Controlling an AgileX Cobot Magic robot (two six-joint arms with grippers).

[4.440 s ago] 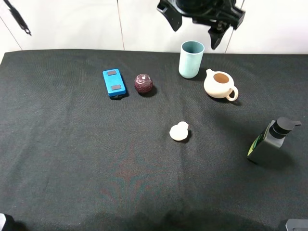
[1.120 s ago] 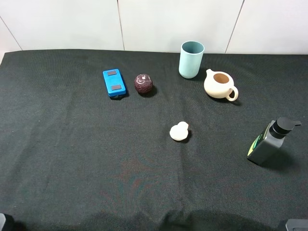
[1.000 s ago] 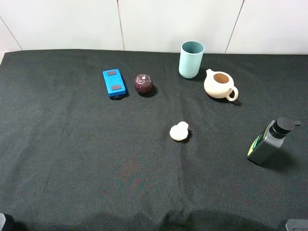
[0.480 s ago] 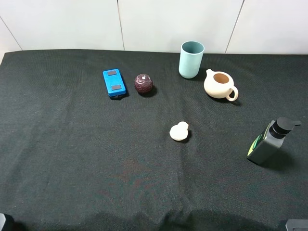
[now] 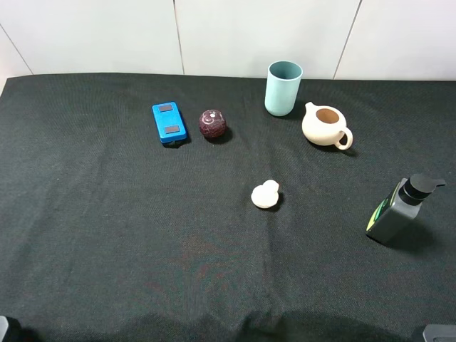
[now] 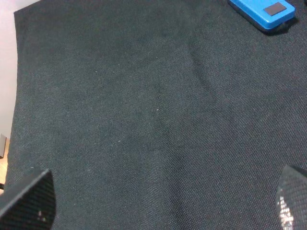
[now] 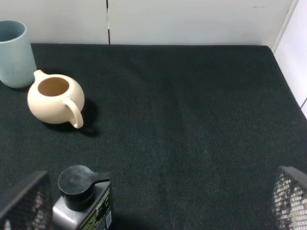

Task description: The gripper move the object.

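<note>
Left gripper (image 6: pixel 163 211): only its two black fingertips show at the edges of the left wrist view, spread wide apart over bare black woven cloth (image 6: pixel 144 120), pinching nothing. A flat blue rectangular device with grey insets (image 6: pixel 263 13) lies on the cloth well beyond them.

Right gripper (image 7: pixel 158 206): its two black mesh-textured fingertips likewise stand far apart at the edges of the right wrist view, holding nothing. Near one fingertip stands a grey pump bottle with a black nozzle and a green-yellow label (image 7: pixel 84 201).

The small round cream-coloured ceramic teapot (image 5: pixel 325 126) sits upright on the table's far right part, lidless, its brown inside showing, its loop handle turned toward the near right and its short spout toward the far left. Just beside the spout stands a tall light-blue cup (image 5: pixel 283 87). Neither gripper touches the teapot.

Further items on the cloth: a dark maroon patterned ball (image 5: pixel 212 124) just beside the blue device; a small white gourd-shaped lump (image 5: pixel 266 194) near the table's middle.
</note>
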